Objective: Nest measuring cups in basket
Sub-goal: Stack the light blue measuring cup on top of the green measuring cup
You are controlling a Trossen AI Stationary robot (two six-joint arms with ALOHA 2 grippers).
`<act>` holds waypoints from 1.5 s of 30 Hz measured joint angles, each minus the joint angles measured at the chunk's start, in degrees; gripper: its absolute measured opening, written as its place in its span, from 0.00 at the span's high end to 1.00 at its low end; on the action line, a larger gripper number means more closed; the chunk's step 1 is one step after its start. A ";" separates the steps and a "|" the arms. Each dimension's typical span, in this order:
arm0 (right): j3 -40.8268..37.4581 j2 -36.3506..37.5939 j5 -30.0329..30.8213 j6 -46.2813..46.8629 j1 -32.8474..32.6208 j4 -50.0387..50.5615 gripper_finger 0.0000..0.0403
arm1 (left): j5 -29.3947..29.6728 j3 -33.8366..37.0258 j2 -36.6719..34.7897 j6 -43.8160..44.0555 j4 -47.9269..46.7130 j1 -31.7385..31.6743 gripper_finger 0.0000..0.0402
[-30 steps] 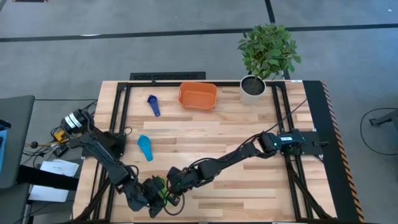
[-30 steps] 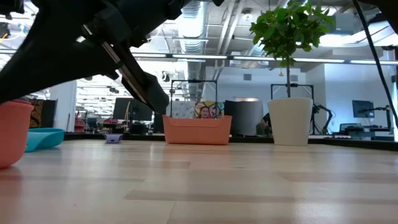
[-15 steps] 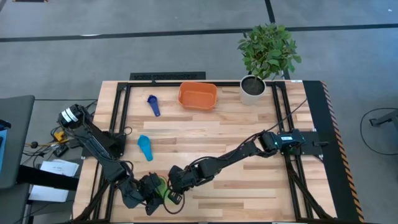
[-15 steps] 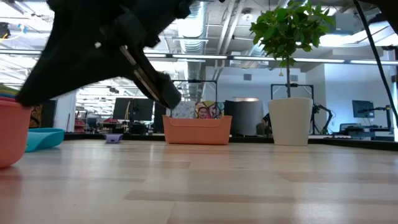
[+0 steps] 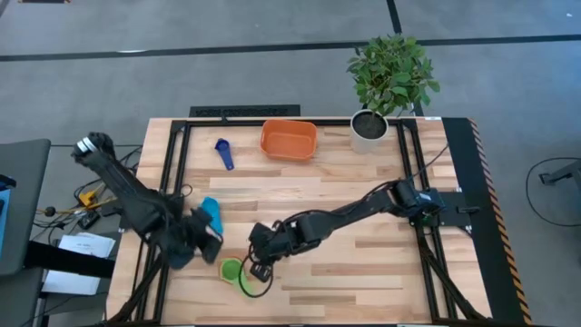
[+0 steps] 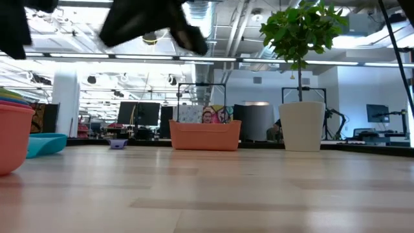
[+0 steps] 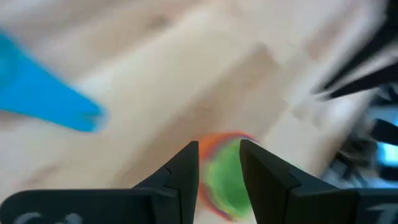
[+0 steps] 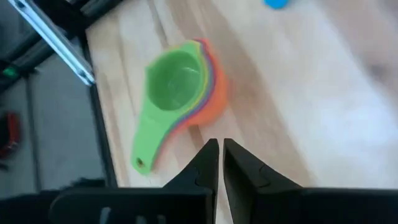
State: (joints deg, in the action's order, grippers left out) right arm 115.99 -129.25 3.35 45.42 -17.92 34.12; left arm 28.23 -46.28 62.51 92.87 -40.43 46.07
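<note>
A nested stack of measuring cups [image 5: 232, 270] stands on its base near the table's near edge, green on top, orange outermost [image 8: 180, 81] [image 6: 11, 137]. A light blue cup [image 5: 211, 215] lies by the left arm. A navy cup [image 5: 222, 153] lies near the orange basket [image 5: 289, 139] at the far edge. My left gripper [image 5: 207, 245] hovers left of the stack, its fingers a little open [image 7: 219, 168], and the stack [image 7: 224, 180] shows beyond them. My right gripper [image 5: 256, 256] hovers right of the stack, slightly open. Neither touches a cup.
A white pot with a green plant [image 5: 370, 127] stands right of the basket at the far edge. Black rails [image 5: 177, 173] run along the table's left and right sides. The bare wood [image 5: 363, 182] between basket and arms is free room.
My left gripper has risen off the nested stack and swung toward the table's left and far side, ending beside the light blue cup. My right gripper has drawn back from the stack toward the far edge and upward. The stack stays where it was, now uncovered.
</note>
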 joint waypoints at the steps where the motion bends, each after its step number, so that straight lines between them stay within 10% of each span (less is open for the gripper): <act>1: -0.05 0.96 0.62 -1.22 0.23 1.83 0.88 | -0.46 0.00 -1.27 0.85 -3.01 -1.33 0.74; 25: -0.03 6.26 6.38 -11.04 10.87 23.70 0.80 | -18.23 6.79 -4.37 -41.19 -19.50 -45.10 0.57; 45: -0.03 6.27 3.72 -11.51 17.93 23.94 0.79 | -21.93 19.32 -4.43 -44.67 -9.69 -49.62 0.78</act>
State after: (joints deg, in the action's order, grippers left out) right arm 115.96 -122.98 7.08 33.91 0.01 58.05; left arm 6.31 -26.96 58.08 48.19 -50.12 -3.55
